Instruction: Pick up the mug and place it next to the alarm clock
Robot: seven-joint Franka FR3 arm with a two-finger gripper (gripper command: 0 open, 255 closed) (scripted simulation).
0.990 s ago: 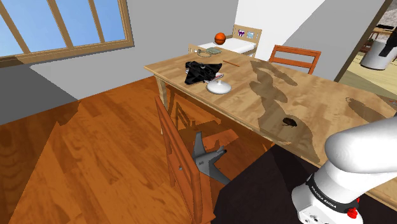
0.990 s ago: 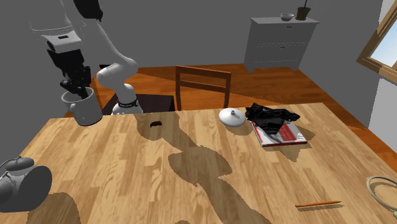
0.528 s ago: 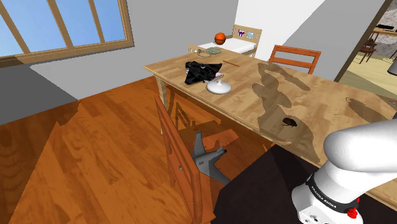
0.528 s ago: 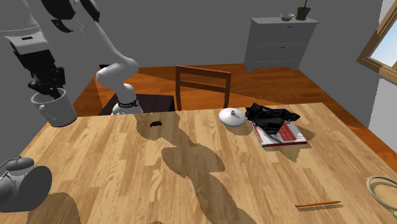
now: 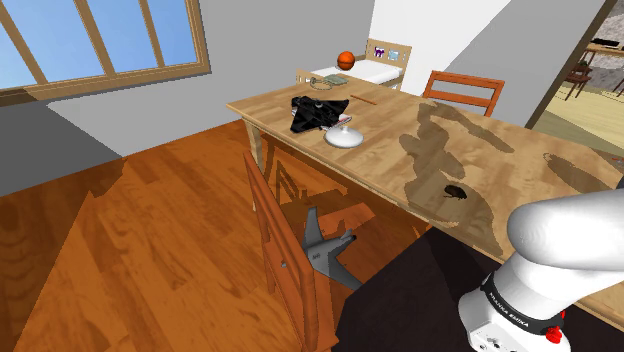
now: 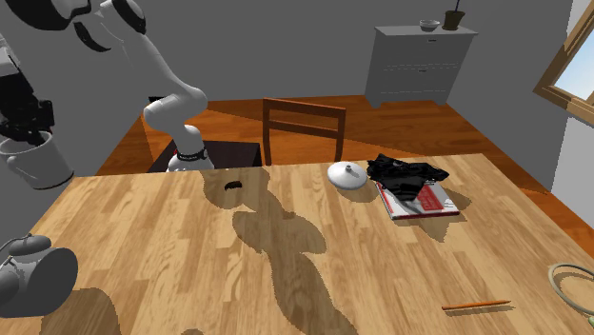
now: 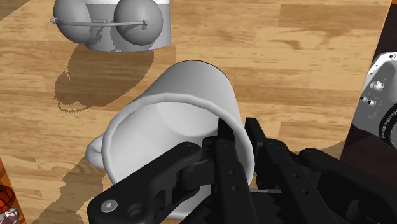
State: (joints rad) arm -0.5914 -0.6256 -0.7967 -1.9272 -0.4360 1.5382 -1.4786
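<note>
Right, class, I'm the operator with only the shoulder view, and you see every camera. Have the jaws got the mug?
Observer: Yes. The jaws are shut on the mug, one inside its rim, one outside.
Operator: Is it resting on the table?
Observer: No, it hangs above the table, at the second exterior view's left edge.
Operator: And the alarm clock?
Observer: The alarm clock stands on the table, nearer that camera than the mug and apart from it.
</note>
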